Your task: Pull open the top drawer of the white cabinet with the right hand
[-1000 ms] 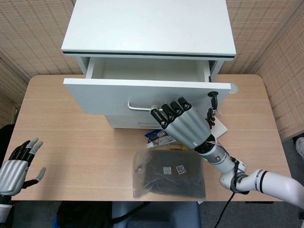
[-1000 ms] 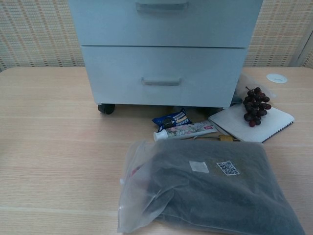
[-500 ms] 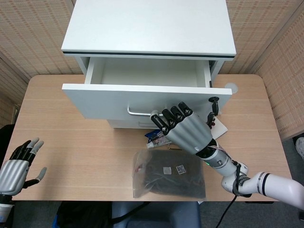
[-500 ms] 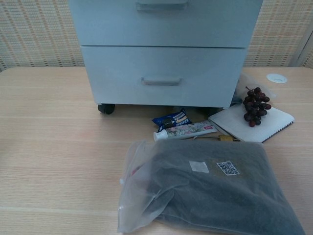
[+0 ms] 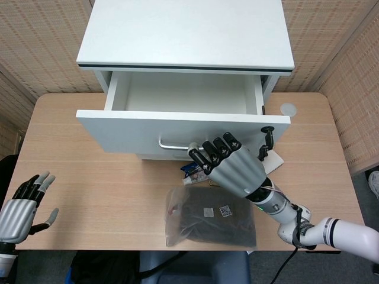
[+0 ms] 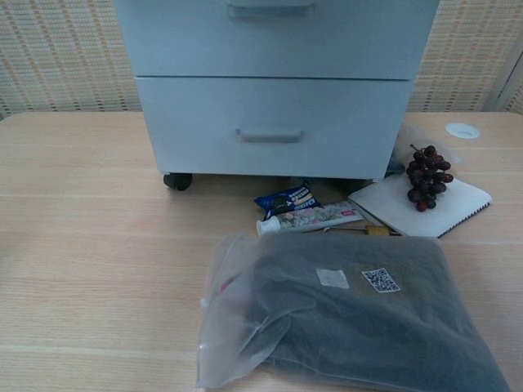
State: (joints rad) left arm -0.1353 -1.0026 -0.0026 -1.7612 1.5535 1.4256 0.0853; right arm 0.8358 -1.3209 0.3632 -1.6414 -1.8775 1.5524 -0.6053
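The white cabinet point(image 5: 183, 35) stands at the back of the table, and its top drawer point(image 5: 130, 127) is pulled well out, showing an empty inside. My right hand point(image 5: 234, 168) is in front of the drawer face, its fingers point(image 5: 204, 152) hooked around the right end of the metal handle point(image 5: 172, 144). My left hand point(image 5: 21, 207) is held open above the table's near left edge, far from the cabinet. The chest view shows only the cabinet's lower drawers point(image 6: 274, 122) and neither hand.
A clear bag of dark cloth point(image 5: 210, 216) lies in front of the cabinet, to the left of my right forearm. A toothpaste tube point(image 6: 310, 218) and a blue snack pack point(image 6: 288, 198) lie by the cabinet base. Grapes point(image 6: 426, 175) rest on a notebook point(image 6: 458, 204) at the right.
The top drawer has slid further out towards me, with my right hand drawing back on the handle. The left hand has stayed in place.
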